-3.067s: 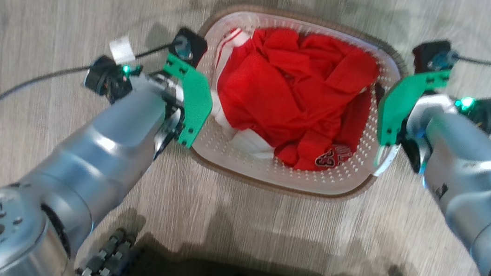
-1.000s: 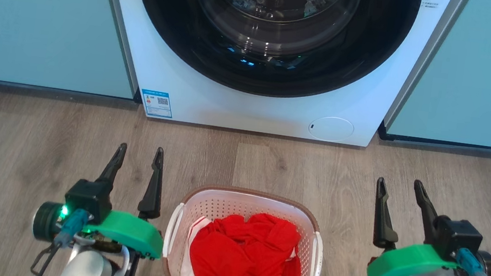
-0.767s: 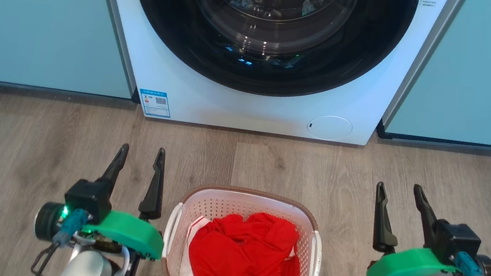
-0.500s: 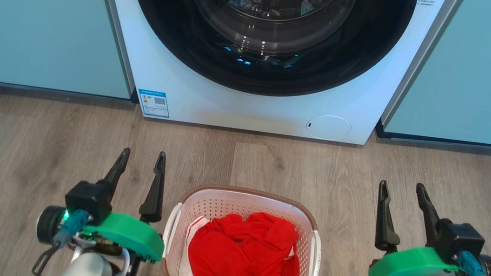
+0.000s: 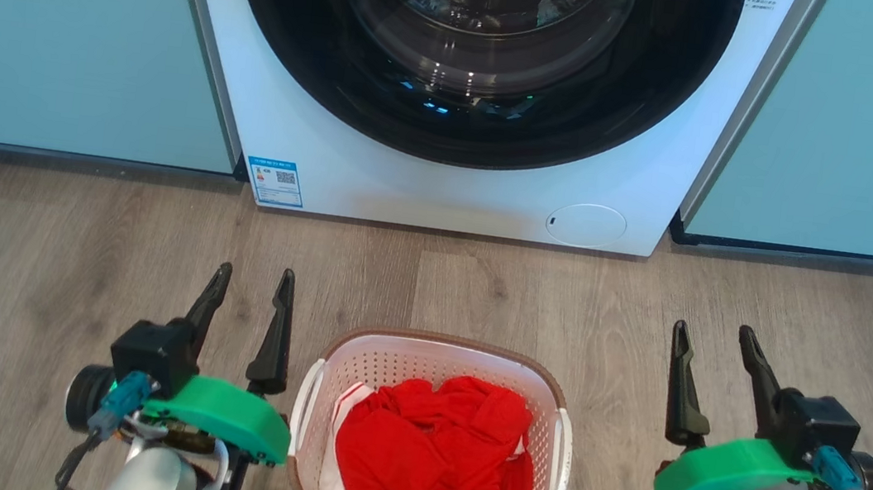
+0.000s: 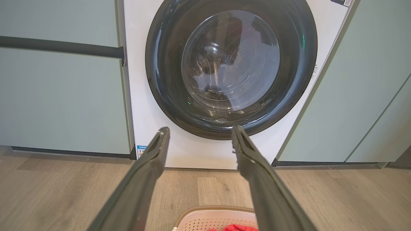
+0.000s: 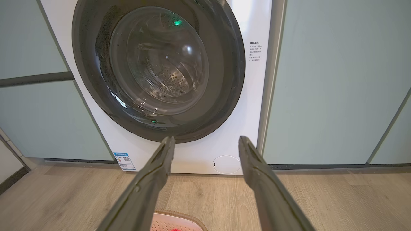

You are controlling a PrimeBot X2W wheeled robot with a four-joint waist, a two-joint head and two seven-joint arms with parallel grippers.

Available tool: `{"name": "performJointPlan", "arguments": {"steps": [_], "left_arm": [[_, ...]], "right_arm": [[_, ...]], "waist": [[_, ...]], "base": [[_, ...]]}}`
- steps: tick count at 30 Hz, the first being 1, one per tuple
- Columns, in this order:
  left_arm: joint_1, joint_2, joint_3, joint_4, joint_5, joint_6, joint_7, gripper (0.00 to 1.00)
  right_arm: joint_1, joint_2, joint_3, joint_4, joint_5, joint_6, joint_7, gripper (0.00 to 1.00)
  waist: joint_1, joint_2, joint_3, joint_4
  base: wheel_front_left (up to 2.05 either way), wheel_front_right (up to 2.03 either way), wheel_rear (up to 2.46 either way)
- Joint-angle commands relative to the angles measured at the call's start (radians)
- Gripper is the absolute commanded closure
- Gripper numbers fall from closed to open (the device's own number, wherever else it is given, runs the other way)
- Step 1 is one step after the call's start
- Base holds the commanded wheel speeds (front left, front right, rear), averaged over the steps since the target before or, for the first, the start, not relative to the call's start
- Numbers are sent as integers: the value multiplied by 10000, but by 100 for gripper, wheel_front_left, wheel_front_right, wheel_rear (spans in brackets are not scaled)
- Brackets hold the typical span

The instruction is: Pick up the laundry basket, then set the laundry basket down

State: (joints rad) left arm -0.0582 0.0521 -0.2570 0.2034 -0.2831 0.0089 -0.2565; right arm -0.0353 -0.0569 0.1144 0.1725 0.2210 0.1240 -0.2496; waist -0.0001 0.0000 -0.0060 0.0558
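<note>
Head view: laundry basket (image 5: 430, 361) between left fingers (image 5: 277, 334), right fingers (image 5: 682, 383), untouched.

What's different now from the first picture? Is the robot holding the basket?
The head camera tipped up from looking straight down and now faces the washer. Both arms came away from the sides of the laundry basket. The left gripper and right gripper are open beside it, holding nothing, fingers pointing at the washer. The basket sits on the floor, red clothes inside, unchanged over the last second.
</note>
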Motion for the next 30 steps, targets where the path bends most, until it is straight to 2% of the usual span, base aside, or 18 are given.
{"name": "performJointPlan", "arguments": {"steps": [1,23,24,30], "left_arm": [[-329,-18,327,-352,-77,-7,-53,0],[-321,-18,309,-302,-216,-89,-53,0],[1,0,9,5,-172,-106,-2,100],[218,20,48,472,-468,-113,55,100]], "right_arm": [[-326,65,245,-314,54,67,-122,0],[-381,66,265,-260,-35,67,-122,0],[-1,2,59,24,-1,0,0,100],[159,-7,107,505,290,0,65,100]], "waist": [[1,0,-4,-4],[1,0,-96,-50],[1,0,-98,-50],[1,0,-95,-61]], "base": [[0,0,0],[0,0,0],[0,0,0],[0,0,0]]}}
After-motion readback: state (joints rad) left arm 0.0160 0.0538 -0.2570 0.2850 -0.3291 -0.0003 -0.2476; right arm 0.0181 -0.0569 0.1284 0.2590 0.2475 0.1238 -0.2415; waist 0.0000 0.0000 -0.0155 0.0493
